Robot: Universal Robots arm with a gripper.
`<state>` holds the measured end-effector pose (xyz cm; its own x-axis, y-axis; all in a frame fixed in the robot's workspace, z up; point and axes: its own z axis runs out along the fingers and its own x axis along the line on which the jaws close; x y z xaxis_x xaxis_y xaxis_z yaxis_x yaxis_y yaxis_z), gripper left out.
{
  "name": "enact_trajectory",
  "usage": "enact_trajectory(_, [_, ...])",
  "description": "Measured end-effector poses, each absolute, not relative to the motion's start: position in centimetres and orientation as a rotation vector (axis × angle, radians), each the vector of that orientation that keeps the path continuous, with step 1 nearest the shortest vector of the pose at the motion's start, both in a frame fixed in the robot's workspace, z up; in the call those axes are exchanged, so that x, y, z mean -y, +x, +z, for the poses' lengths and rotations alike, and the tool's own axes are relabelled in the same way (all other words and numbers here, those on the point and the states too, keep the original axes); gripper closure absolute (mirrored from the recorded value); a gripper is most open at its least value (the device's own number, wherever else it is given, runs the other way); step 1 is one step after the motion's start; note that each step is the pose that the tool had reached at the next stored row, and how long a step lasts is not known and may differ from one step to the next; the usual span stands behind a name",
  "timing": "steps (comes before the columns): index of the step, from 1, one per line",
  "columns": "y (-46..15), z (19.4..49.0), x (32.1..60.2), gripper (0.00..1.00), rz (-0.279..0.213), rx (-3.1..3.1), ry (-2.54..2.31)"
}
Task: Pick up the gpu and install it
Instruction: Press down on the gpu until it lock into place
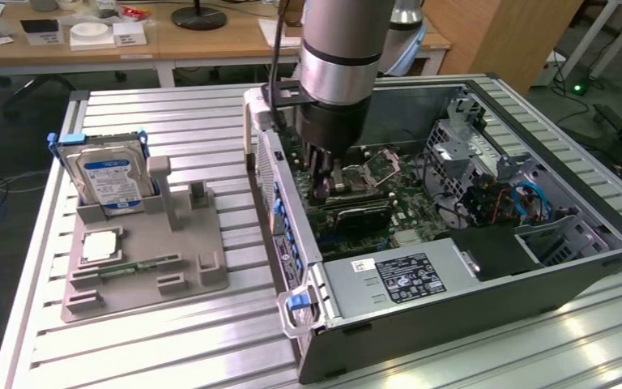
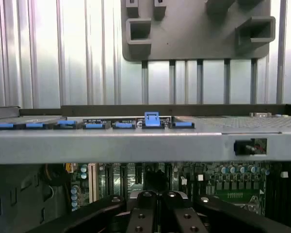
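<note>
In the exterior view the hand [image 1: 330, 174] reaches down inside the open grey metal computer case [image 1: 570, 267], with the gpu [image 1: 356, 213], a thin dark flat card, lying just below it on the green motherboard [image 1: 419, 212]. In the wrist view the hand [image 2: 158, 198] shows its black fingers closed together, empty, above the circuit board, with the case's perforated steel wall [image 2: 136, 143] and its row of blue clips [image 2: 92, 125] just beyond, then the ribbed aluminium desk [image 2: 63, 53] and a grey moulded holder [image 2: 194, 34].

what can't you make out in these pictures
- The gpu: in the exterior view the arm covers its end, so whether it is fully seated stays hidden.
- The gripper: the wrist view's edge cuts off its body.
- Label on the power supply: too small to read.
</note>
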<state>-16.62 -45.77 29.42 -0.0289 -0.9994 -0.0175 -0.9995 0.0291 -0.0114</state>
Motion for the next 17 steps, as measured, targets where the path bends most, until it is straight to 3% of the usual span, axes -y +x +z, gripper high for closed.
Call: enact_trajectory(17, [-17.0,28.2,45.7,0.90,0.020,-2.246,-2.181])
